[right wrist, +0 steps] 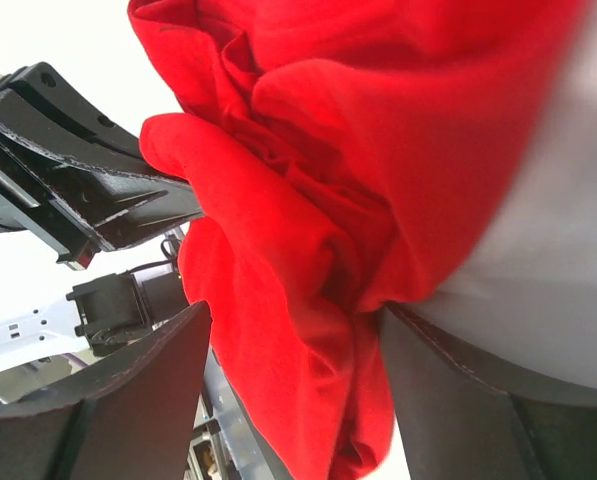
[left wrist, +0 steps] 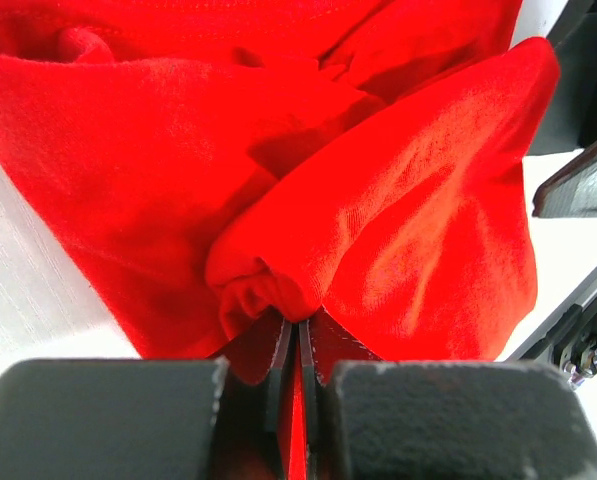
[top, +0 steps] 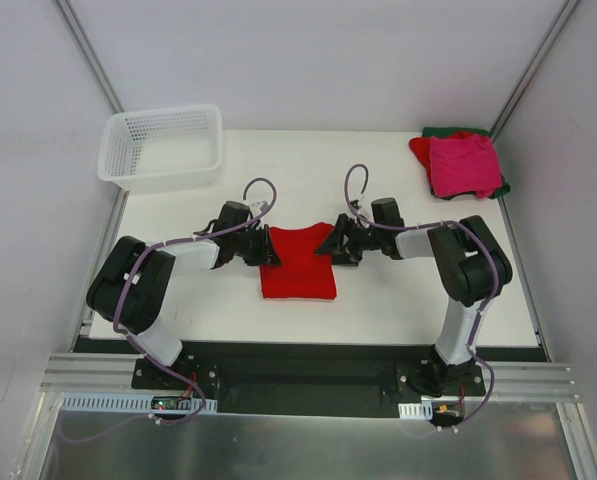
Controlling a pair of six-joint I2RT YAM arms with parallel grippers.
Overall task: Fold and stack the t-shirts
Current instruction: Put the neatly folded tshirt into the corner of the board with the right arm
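Note:
A bright red t-shirt [top: 298,268] lies partly folded mid-table, its upper part bunched between the two grippers. My left gripper [top: 263,247] is at its upper left edge. In the left wrist view that gripper [left wrist: 298,325] is shut on a pinched fold of the red t-shirt [left wrist: 378,200]. My right gripper [top: 330,243] is at the upper right edge. In the right wrist view it [right wrist: 293,350] stands open, with a hanging bunch of the red cloth [right wrist: 378,120] between its fingers [right wrist: 138,400], touching the right one only.
A white mesh basket [top: 163,148] stands at the back left. At the back right corner, a folded magenta-pink t-shirt [top: 465,166] lies on a red one [top: 419,148] and a dark green one [top: 448,132]. The left gripper's body [right wrist: 78,180] is close to the right fingers.

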